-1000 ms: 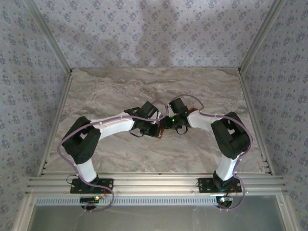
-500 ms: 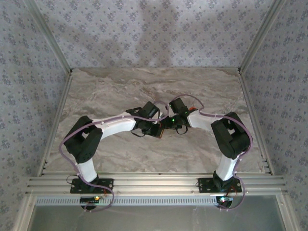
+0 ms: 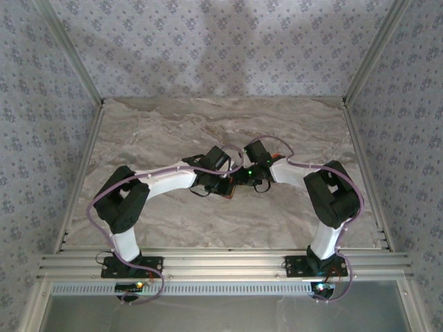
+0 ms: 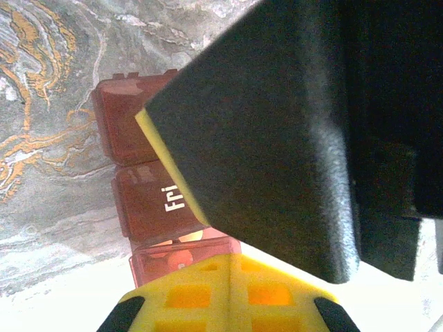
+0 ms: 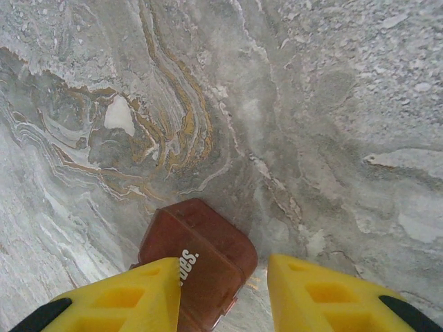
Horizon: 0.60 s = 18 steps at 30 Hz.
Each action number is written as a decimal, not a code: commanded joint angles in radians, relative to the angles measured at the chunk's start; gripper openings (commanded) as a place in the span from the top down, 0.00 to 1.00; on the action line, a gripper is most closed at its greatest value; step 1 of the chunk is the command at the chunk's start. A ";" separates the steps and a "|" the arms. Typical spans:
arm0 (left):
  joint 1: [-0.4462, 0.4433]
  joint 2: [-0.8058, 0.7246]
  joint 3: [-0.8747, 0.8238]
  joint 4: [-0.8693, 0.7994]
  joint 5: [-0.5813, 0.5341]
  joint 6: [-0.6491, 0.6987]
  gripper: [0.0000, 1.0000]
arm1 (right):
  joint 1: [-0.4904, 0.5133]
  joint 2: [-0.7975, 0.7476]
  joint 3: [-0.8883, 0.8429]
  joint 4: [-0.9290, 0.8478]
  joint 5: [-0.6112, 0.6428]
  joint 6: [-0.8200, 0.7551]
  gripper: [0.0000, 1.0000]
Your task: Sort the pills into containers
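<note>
- The pill box point(image 3: 228, 189), a reddish-brown strip of small lidded cells, lay on the marble table point(image 3: 159, 124) near its middle, under the spot where both arms met.
- In the right wrist view, the right gripper point(image 5: 225, 290) had its yellow fingers point(image 5: 124, 297) apart, and one end of the pill box point(image 5: 201, 252) sat in the gap below them. The strip's long axis ran roughly along the direction the gripper pointed.
- In the left wrist view, the left gripper point(image 4: 228, 256) was pressed in close over the pill box point(image 4: 142, 197), beside the cell marked "Fri". The cells ran in a row towards its lower finger.
- The left fingers were together.
- Neither arm was clearly nearer. The left looked placed over a middle cell and the right at the end cell.
</note>
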 commanded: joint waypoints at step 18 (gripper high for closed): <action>-0.033 0.073 0.015 -0.092 -0.074 0.036 1.00 | -0.017 0.043 -0.003 -0.025 0.030 0.024 0.62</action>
